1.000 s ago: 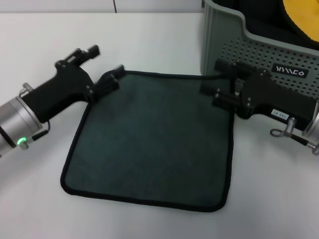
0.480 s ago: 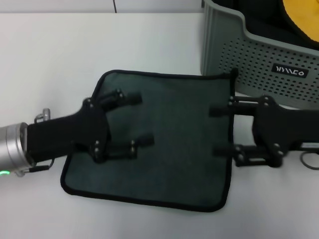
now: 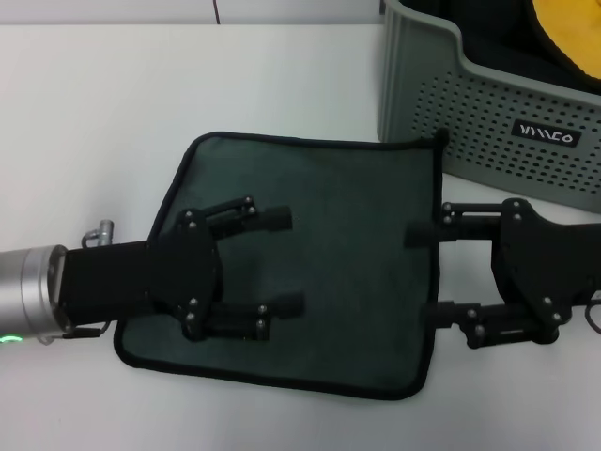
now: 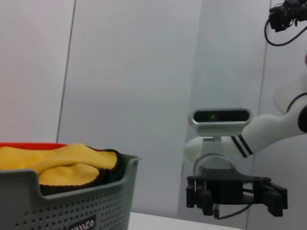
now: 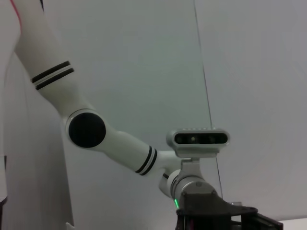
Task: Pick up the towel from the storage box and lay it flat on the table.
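The dark green towel [image 3: 347, 211] with black edging lies spread flat on the white table [image 3: 103, 103], in front of the grey-green storage box [image 3: 470, 103]. My left gripper [image 3: 287, 261] is open and empty, hovering over the towel's left half. My right gripper [image 3: 423, 274] is open and empty over the towel's right edge. In the left wrist view the right gripper [image 4: 236, 196] shows head-on and open, beside the storage box [image 4: 62, 206].
A yellow black-edged towel [image 3: 568, 38] lies in the storage box at the back right; it also shows in the left wrist view [image 4: 57, 163]. The right wrist view shows the left arm's wrist camera [image 5: 197, 138] against a pale wall.
Both grippers let go of the towel's far corners, opened and drew back toward the near side above it. The towel stays flat on the table.
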Robot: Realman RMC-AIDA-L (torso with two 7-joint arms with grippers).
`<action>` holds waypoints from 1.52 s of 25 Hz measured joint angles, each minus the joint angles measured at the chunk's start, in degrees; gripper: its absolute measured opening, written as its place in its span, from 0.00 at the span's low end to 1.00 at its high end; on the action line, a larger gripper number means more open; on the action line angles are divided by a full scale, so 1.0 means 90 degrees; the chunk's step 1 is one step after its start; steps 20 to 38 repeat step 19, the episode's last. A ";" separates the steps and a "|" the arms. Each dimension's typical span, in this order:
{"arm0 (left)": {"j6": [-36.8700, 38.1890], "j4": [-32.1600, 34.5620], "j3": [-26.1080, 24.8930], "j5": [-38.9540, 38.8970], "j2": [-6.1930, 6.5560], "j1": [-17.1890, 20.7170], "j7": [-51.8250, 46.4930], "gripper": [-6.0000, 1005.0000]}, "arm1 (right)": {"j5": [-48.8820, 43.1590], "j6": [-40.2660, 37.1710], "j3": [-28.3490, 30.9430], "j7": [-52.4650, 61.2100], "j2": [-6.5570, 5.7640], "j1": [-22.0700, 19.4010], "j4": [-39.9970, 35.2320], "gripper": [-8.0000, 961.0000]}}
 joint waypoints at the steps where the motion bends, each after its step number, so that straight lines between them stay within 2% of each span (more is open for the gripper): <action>1: 0.0004 -0.0003 0.0026 0.0024 0.0006 -0.0023 -0.0035 0.88 | -0.0046 -0.0003 0.0002 -0.0001 0.0009 0.0007 -0.0003 0.73; 16: 0.0110 -0.0006 0.0011 0.0015 -0.0053 0.0086 -0.0128 0.88 | -0.0169 -0.0188 0.0003 0.0020 -0.0009 0.0027 -0.0015 0.73; 38: 0.0135 -0.0003 0.0009 0.0014 -0.0052 0.0090 -0.0141 0.88 | -0.0177 -0.0188 0.0003 0.0020 -0.0011 0.0046 -0.0014 0.73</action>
